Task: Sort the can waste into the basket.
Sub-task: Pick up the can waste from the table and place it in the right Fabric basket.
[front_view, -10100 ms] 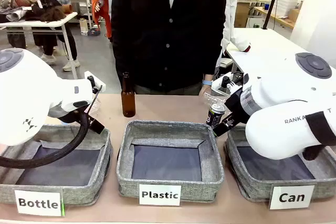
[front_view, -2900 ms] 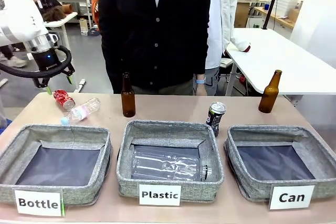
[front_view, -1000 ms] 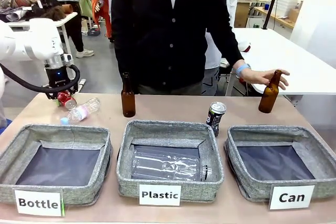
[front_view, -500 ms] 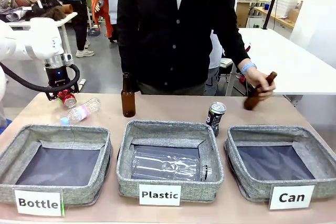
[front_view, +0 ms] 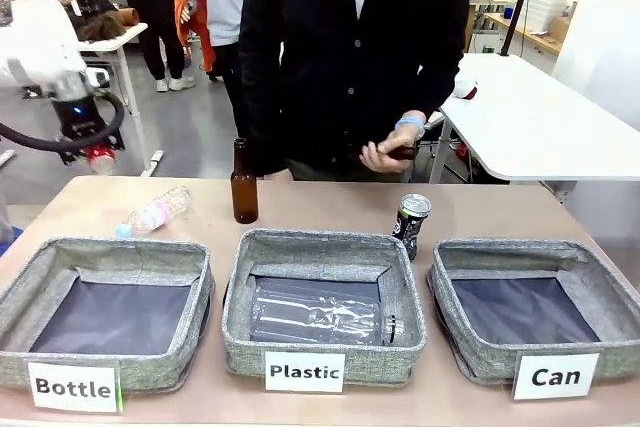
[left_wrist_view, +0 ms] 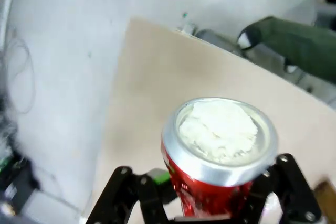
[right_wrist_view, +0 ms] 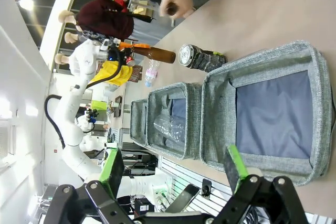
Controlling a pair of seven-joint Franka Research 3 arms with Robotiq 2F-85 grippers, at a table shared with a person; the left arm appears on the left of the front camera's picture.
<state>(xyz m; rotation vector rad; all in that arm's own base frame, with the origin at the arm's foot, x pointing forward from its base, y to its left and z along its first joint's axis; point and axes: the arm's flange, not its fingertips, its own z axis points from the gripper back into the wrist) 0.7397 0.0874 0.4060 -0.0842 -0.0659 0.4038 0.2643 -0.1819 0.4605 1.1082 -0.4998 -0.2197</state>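
My left gripper is shut on the dented red can and holds it in the air above the table's far left corner. In the left wrist view the red can sits between the fingers, silver end toward the camera. The black can with a silver top stands on the table by the far left corner of the grey basket labelled "Can". In the right wrist view my right gripper is open and empty, held off to the side of the Can basket, with the black can beyond it.
The "Plastic" basket in the middle holds a clear bottle; the "Bottle" basket stands at the left. A brown bottle stands behind them and a clear plastic bottle lies at far left. The person's hand holds another brown bottle.
My left gripper closed on the red can and lifted it up and to the left off the table. The person picked up the right-hand brown bottle and drew it toward their body.
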